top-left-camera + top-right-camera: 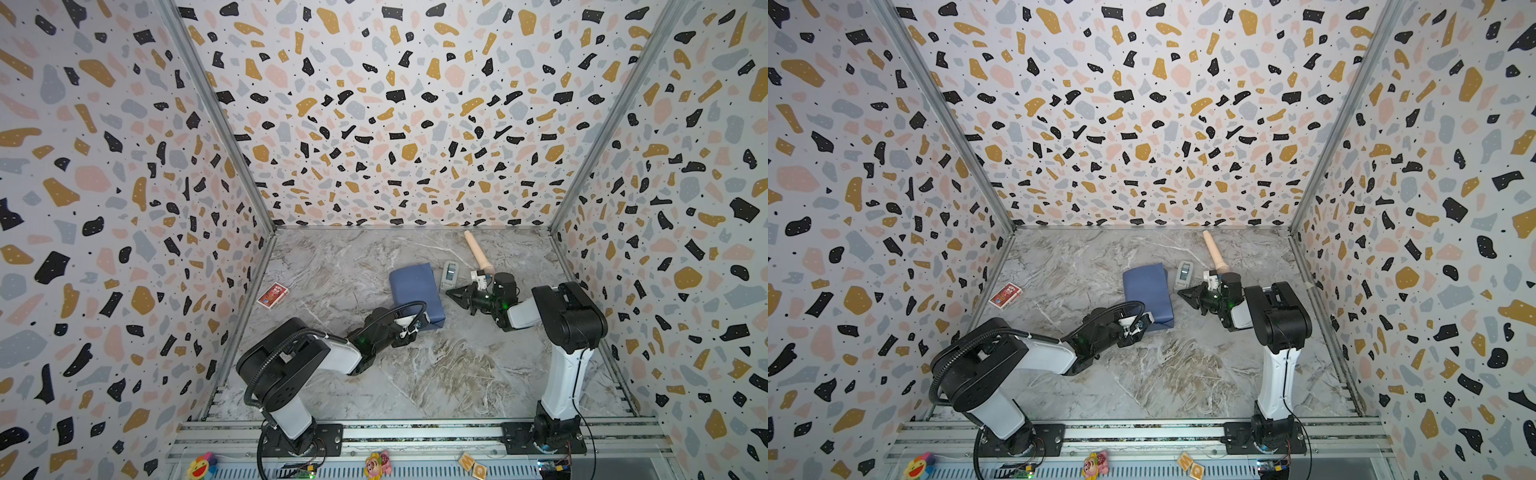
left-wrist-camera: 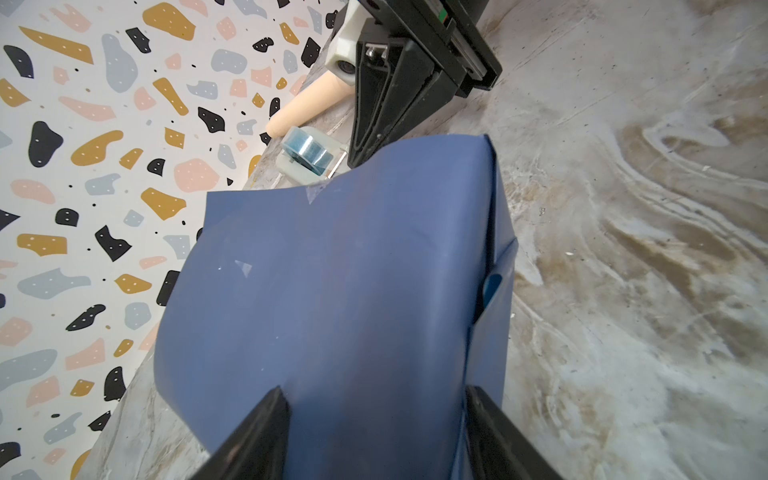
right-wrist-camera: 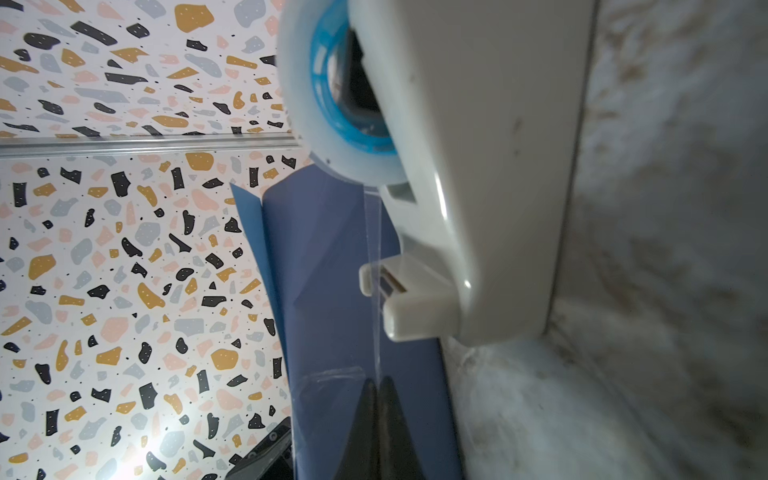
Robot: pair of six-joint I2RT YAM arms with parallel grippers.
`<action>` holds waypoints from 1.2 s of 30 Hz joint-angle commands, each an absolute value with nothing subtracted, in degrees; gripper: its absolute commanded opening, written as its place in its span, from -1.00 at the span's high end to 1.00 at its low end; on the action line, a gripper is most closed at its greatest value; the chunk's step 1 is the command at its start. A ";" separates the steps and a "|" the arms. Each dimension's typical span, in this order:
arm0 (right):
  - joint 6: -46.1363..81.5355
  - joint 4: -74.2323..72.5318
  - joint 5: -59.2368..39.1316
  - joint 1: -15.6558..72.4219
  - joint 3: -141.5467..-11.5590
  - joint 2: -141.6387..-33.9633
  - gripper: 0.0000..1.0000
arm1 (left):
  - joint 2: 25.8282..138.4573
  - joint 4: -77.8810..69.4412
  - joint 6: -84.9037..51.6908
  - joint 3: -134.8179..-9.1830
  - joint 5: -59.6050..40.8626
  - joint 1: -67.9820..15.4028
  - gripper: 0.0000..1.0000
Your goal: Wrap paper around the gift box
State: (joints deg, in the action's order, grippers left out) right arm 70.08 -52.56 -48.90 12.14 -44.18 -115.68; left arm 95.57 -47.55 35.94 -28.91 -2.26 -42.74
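Marble desk (image 1: 415,374); folded paper (image 1: 415,291) lies mid-desk; left gripper (image 2: 374,392) straddles its near end, jaws apart, grip unclear; right gripper (image 3: 378,384), beside the paper, is closed on a tape strand (image 3: 376,316).

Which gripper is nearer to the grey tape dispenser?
Right. The right gripper, pinching the tape, is beside the tape dispenser; the left gripper is at the paper's near end.
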 commanded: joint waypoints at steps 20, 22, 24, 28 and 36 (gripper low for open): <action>50.62 -29.27 -38.42 10.98 -45.45 -114.00 1.00 | 97.74 -41.26 34.50 -28.90 -3.69 -42.45 -0.31; 50.07 -29.29 -38.78 10.82 -45.22 -112.99 1.00 | 97.74 -41.22 34.53 -28.92 -3.69 -42.45 -0.31; 48.64 -29.01 -39.03 10.75 -44.84 -111.26 1.00 | 97.74 -41.14 34.53 -28.91 -3.71 -42.45 -0.30; 45.13 -29.01 -39.76 10.28 -42.54 -104.96 1.00 | 97.73 -41.17 34.50 -29.00 -3.69 -42.44 -0.31; 38.39 -30.26 -46.54 11.03 -33.00 -89.30 1.00 | 97.82 -40.95 34.45 -29.11 -3.69 -42.45 -0.30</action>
State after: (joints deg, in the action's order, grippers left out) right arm 43.31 -30.33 -42.52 10.50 -35.51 -93.93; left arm 95.61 -47.33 35.92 -29.06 -2.28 -42.72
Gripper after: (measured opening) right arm 0.041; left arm 0.654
